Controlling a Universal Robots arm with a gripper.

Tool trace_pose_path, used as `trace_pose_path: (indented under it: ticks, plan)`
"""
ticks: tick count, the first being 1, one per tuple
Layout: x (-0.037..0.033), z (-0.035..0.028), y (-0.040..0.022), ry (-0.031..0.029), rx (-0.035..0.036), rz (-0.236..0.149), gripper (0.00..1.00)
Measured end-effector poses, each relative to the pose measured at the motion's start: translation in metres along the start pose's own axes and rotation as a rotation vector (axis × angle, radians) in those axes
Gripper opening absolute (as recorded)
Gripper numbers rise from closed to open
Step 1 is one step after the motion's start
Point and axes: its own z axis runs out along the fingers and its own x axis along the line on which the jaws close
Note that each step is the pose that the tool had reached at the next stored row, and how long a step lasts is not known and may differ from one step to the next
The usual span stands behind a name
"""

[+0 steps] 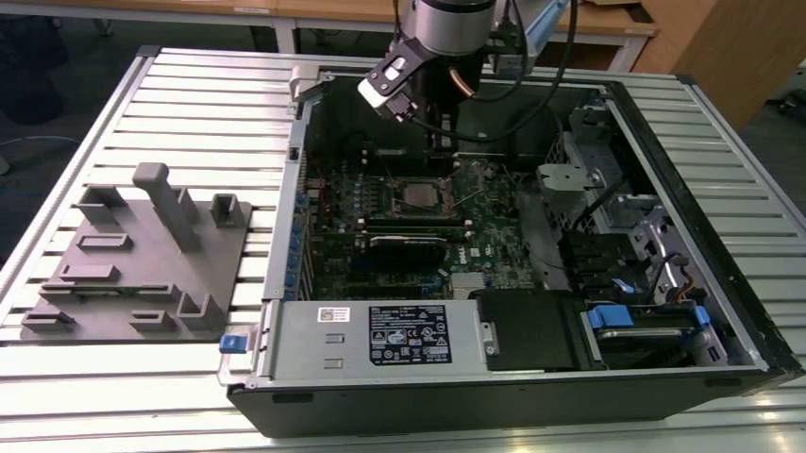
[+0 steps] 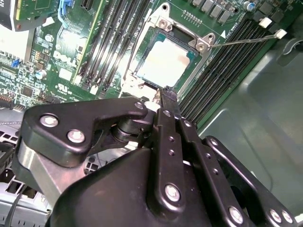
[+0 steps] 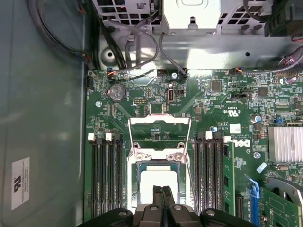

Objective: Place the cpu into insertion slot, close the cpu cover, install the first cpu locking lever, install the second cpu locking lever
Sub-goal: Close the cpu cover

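Exterior view: open computer case lying across the slatted desk, a grey fixture block near the desk's opposite edge. Gripper hanging inside the case on the side nearer the desk's far edge, close to the cpu.

Second wrist view: fingers clenched together on nothing, tips just beside one edge of the cpu. Thin wire lever swung out to one side.

First wrist view: cpu seated flat in the insertion slot; cpu cover tipped up beyond it, not yet down.

Likely step: closing the cover. Best pushed on the frame metal, never the chip face, steadily and squarely, clear of the lever.
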Motion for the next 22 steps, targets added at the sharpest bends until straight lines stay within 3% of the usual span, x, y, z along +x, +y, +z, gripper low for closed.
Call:
trace_pose_path:
  ticks: [22]
  plan:
    - [0.0003, -0.0027, 0.0014, 0.0, 0.0005, 0.0, 0.11]
